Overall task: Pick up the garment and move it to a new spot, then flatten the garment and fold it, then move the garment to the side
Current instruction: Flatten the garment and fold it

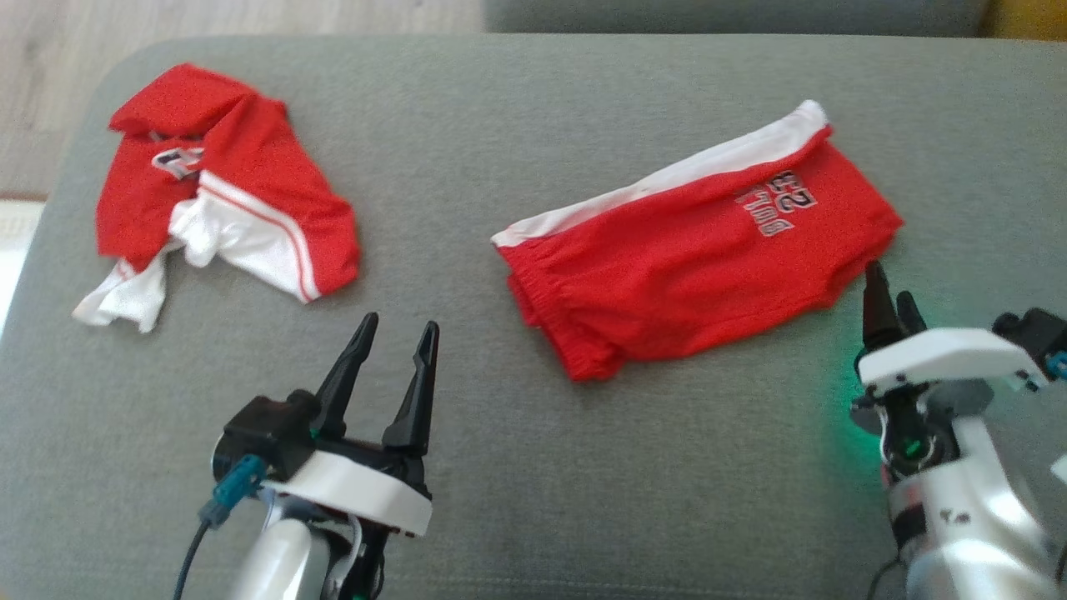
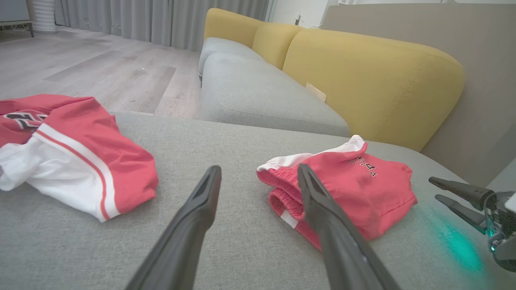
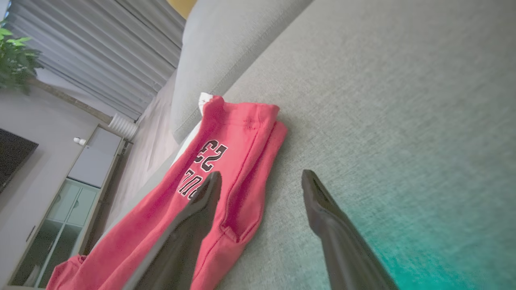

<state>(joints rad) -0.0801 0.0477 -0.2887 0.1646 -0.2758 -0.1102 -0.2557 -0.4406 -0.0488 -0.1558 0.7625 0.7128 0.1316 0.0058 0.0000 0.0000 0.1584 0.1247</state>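
The folded red shorts (image 1: 700, 250) lie on the grey cushion (image 1: 500, 467) at 2 o'clock in the head view; a crumpled red-and-white jersey (image 1: 225, 192) sits well apart at 10 o'clock; the right gripper (image 1: 890, 287), fingers spread and empty, hovers just beside the shorts' 4 o'clock corner; the left gripper (image 1: 400, 327), likewise spread and empty, is at 7 o'clock.

Home living room: sofa (image 2: 262, 92), curtains (image 2: 161, 20) (glass-door cabinet (image 3: 60, 213) too).

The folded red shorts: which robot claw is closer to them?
The right. The right gripper is just beside the red shorts' near corner; the left gripper is apart over the grey cushion, between shorts and crumpled jersey.
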